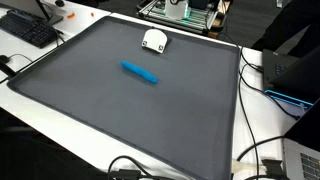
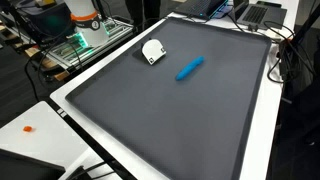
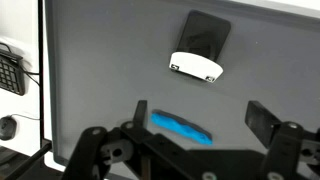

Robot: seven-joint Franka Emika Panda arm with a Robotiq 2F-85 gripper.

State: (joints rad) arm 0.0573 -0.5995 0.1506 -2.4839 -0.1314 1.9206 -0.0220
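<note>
The gripper [image 3: 200, 113] is seen only in the wrist view, where it comes in from the lower edge with its two dark fingers [image 3: 262, 118] held well apart and nothing clamped between them. The blue stick [image 3: 182, 128] lies flat on the grey mat [image 3: 100, 60], directly under the gripper, in the open gap between the fingers and closer to the one on the left of that picture; no contact between it and either finger can be made out, and its near end lies just clear of the gripper's body. Its long axis is turned at a slant to the line from finger to finger. Beyond it, farther from the camera, a small white object [image 3: 196, 67] rests on the mat, clearly apart from the blue stick, with a dark patch just behind it. In both exterior views the blue stick [image 1: 140, 72] [image 2: 189, 68] is shown toward the far middle of the mat, slanted to its edges, with the white object [image 1: 154, 40] [image 2: 152, 50] near it and closer to the mat's far edge. The mat covers most of the white tabletop [image 1: 40, 125], and a black keyboard [image 1: 28, 30] is set beside the mat at one corner.
</note>
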